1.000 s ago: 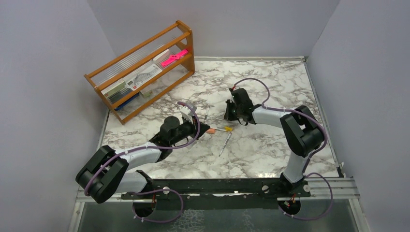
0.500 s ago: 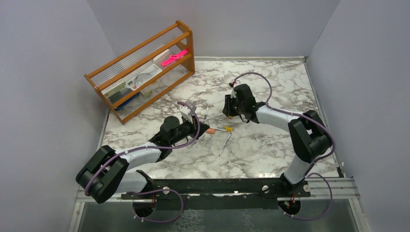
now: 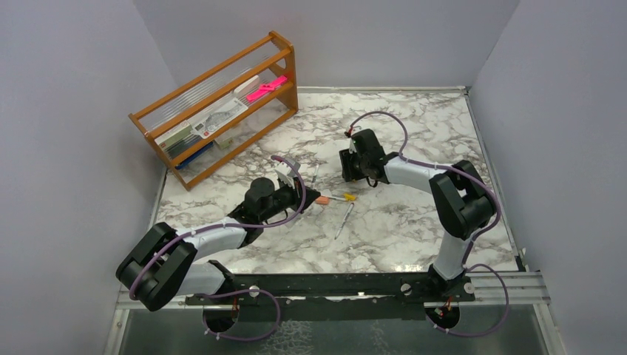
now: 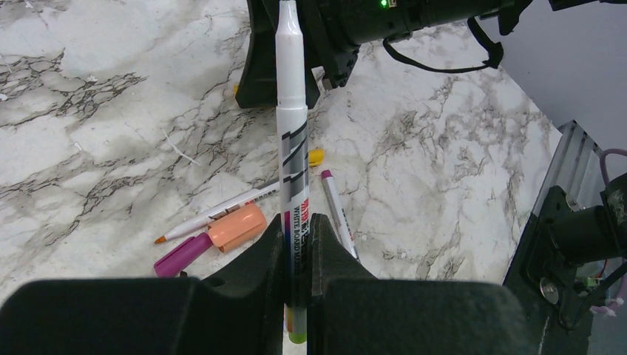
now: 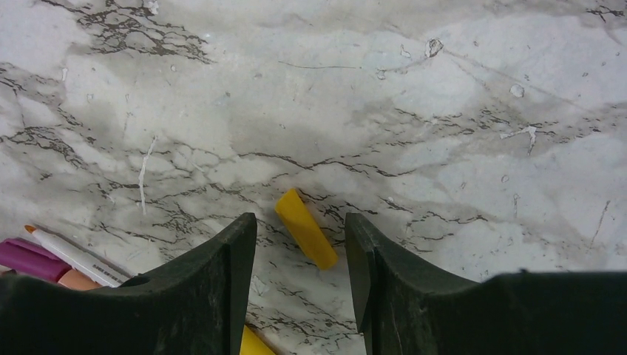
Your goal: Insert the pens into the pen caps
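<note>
1 marble table (grey walls): left end effector clamps pen; right end effector open over cap.

On my feed, an orange-brown wooden rack with clear panels stands angled at the far left of the white, grey-veined marble tabletop. I see a bright pink flat item inside it near its right end, beside a pale printed strip. Plain lilac-grey walls enclose the table.
</note>
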`<action>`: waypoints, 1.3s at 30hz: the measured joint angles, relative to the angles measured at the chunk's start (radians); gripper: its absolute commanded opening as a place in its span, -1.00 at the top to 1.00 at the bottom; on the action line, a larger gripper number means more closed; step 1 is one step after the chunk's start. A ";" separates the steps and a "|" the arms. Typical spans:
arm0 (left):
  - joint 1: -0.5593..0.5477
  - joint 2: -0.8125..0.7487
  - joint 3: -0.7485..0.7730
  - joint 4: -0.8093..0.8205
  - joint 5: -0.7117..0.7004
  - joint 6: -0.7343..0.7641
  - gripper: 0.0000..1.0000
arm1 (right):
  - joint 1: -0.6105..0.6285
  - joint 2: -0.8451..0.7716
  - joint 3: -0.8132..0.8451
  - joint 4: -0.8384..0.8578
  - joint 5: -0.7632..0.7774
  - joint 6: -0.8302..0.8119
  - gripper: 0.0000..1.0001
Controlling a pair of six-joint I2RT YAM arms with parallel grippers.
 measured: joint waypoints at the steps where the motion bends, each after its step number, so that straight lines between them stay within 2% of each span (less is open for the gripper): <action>1: 0.000 0.000 0.000 0.000 0.000 0.000 1.00 | 0.000 0.000 0.001 -0.005 0.000 -0.006 0.07; 4: 0.000 0.000 0.000 0.000 0.000 0.000 1.00 | 0.000 0.002 0.012 -0.026 0.009 -0.014 0.16; 14: 0.000 0.000 0.000 -0.012 0.000 0.000 1.00 | 0.002 0.037 0.042 -0.057 0.023 -0.024 0.19; 19: 0.000 0.000 0.000 -0.019 0.000 -0.001 1.00 | 0.017 0.046 0.058 -0.077 0.029 -0.029 0.66; 21: 0.000 0.000 0.000 -0.021 0.000 -0.001 1.00 | 0.020 0.046 0.060 -0.083 0.032 -0.028 0.92; 22: 0.000 0.000 0.000 -0.022 0.000 -0.001 1.00 | 0.021 0.046 0.060 -0.084 0.033 -0.026 0.96; 31: 0.000 0.000 0.000 -0.022 0.004 -0.029 1.00 | 0.021 0.003 0.016 -0.070 0.021 0.018 0.97; 36: 0.000 0.021 0.000 0.039 0.066 -0.140 1.00 | 0.021 -0.209 -0.144 0.048 -0.049 0.158 0.97; 39: -0.009 0.057 0.000 0.119 0.104 -0.225 1.00 | 0.021 -0.372 -0.277 0.256 -0.114 0.274 0.97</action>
